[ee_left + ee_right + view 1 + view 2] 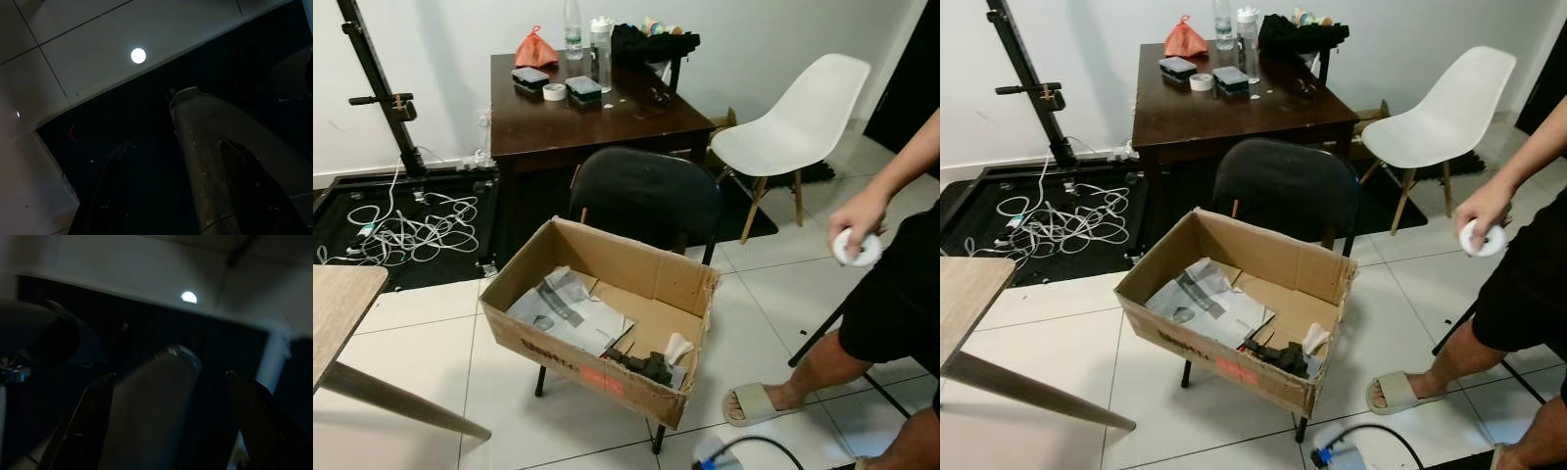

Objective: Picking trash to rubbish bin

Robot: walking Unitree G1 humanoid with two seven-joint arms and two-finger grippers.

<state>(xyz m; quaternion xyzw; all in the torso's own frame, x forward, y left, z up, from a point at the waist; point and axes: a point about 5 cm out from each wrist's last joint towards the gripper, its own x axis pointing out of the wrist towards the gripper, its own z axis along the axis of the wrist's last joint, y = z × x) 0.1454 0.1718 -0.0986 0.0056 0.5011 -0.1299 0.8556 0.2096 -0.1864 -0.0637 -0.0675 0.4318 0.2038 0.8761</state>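
While both arms hang low in shade, the left gripper points at a black surface with a grey rounded part over it, beyond which lies a pale tiled floor bearing one bright light reflection, its two black fingers spread apart around nothing. The right gripper hangs the same way, blurred and dim, its fingers also apart and empty.

Ahead, an open cardboard box sits on a black chair, flaps up. Inside lie crumpled grey paper toward the robot's left, and dark scraps with a white crumpled piece at the near right corner. The box's near wall overhangs the seat toward the robot.

At the right edge stands a person, hand lowered and gripping a white roll, with a sandalled foot on the tiles just beside the box's right corner. Between foot and box only a narrow strip of floor shows.

Open tiles spread to the left of the chair, bounded by a pale wooden tabletop with a slanted leg at the near left. Behind the chair stands a dark wooden table with bottles, an orange bag and small cases on it. A white chair stands to its right, and a black mat with tangled white cables lies to the left.
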